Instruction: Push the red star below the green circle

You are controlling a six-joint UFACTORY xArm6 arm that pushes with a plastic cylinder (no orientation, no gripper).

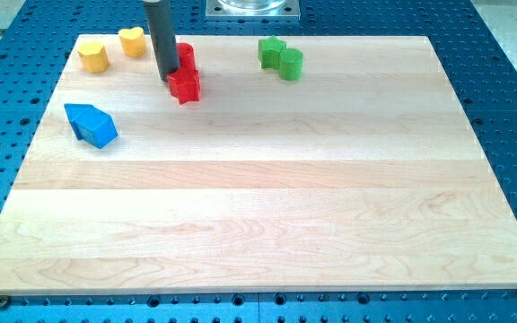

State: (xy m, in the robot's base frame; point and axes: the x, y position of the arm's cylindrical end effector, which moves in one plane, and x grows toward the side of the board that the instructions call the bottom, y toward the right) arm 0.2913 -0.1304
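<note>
The rod has no pincer to open or close; its tip [169, 77] touches the red star [186, 85], which sits just to the tip's right, with the green circle [291, 64] farther right.

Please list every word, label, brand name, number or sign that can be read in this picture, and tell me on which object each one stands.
None: no text can be read in the camera view.
The wooden board, the red star, the green circle, the yellow blocks and the blue blocks carry no print.
My tip, at the red star's left edge, and the metal plate at the view's top show no marking either.
</note>
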